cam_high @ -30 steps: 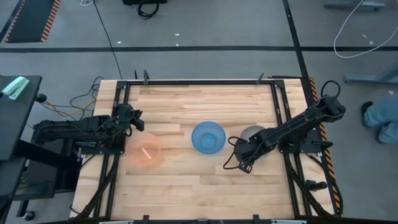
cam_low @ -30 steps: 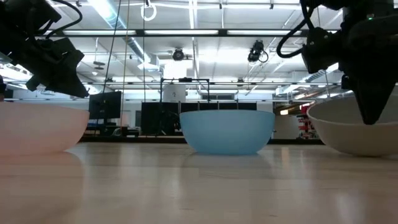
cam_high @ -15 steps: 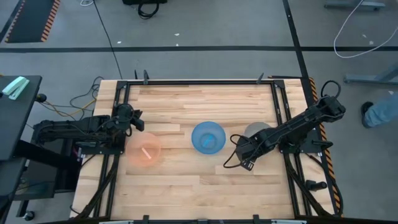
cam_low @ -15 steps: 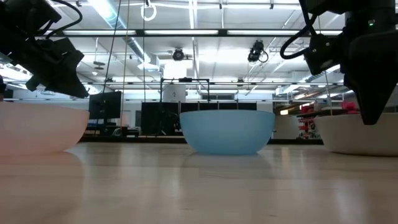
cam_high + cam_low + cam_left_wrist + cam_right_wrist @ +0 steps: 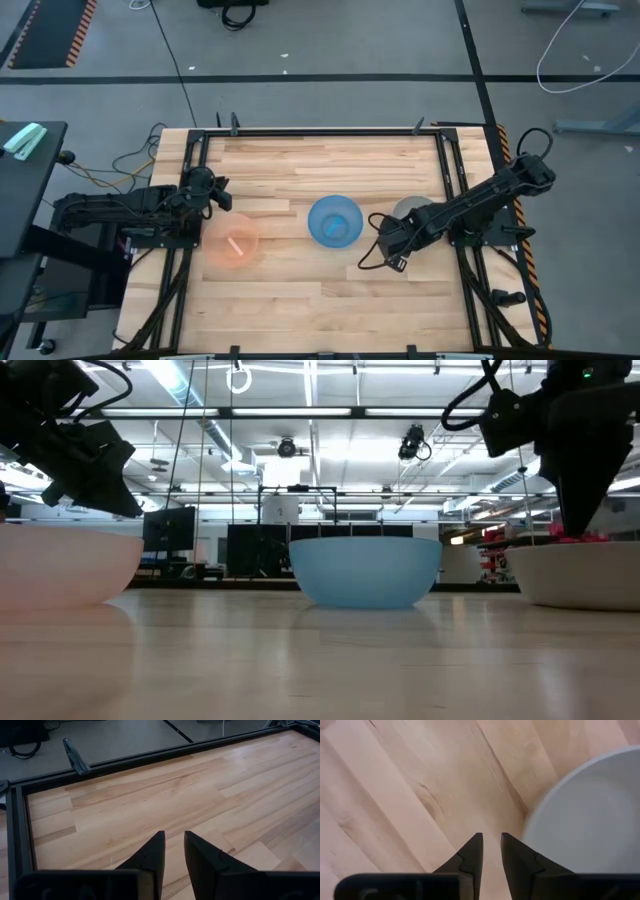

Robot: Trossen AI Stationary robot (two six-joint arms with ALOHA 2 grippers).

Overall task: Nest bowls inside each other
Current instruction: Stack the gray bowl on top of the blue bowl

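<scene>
Butcher-block wooden table [image 5: 320,160] with black frame rails, seen from above. Right arm [image 5: 480,200] reaches in from the table's right edge toward the middle; left arm [image 5: 120,208] waits at the left edge, folded. Three bowls sit apart in a row across the table, none nested. Pink-orange bowl [image 5: 233,244] at left, just beside the left gripper [image 5: 216,190]. Blue bowl [image 5: 334,220] in the centre, upright on the wood, nothing touching it. Grey-white bowl [image 5: 410,212] to the right of it, partly under the right arm. Right gripper [image 5: 388,240] hangs over bare wood between blue and grey-white bowls, close to the grey-white rim; its fingers [image 5: 472,855] are nearly closed with a slim gap, gripping nothing. Left gripper fingers [image 5: 152,857] likewise almost together, empty, above bare table.
</scene>
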